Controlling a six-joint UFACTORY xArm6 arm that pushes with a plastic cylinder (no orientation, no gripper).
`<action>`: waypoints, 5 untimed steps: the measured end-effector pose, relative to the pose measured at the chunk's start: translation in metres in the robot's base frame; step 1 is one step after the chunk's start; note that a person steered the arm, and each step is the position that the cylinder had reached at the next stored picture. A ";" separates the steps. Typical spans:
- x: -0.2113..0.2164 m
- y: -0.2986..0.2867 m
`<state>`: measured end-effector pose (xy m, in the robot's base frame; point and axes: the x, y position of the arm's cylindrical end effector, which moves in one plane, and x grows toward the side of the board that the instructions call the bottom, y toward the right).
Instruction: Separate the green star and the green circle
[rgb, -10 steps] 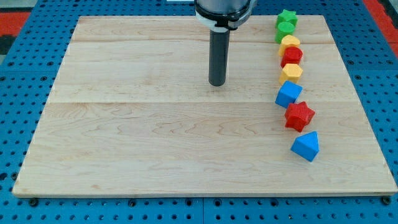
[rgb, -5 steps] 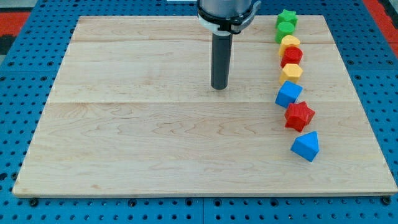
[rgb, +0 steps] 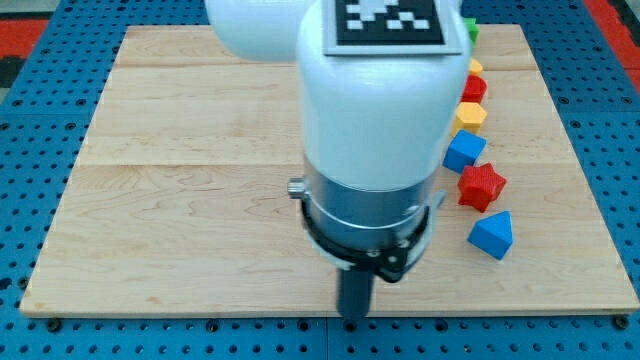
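Observation:
My arm's white body fills the middle of the view and hides most of the block column's top end. Only a sliver of the green star shows at the view's top right, past the arm's edge. The green circle is hidden behind the arm. My tip is at the board's bottom edge, far below and left of the green blocks and left of the blue block.
Down the right side of the wooden board run a yellow block's sliver, a red block, a yellow hexagon, a blue cube and a red star.
The arm has swung from the board's upper middle down to its bottom edge and now looms large, covering the green circle and most of the green star. No block has moved.

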<state>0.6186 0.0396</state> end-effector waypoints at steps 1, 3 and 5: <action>0.000 0.112; -0.103 0.224; -0.290 0.232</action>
<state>0.3285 0.2713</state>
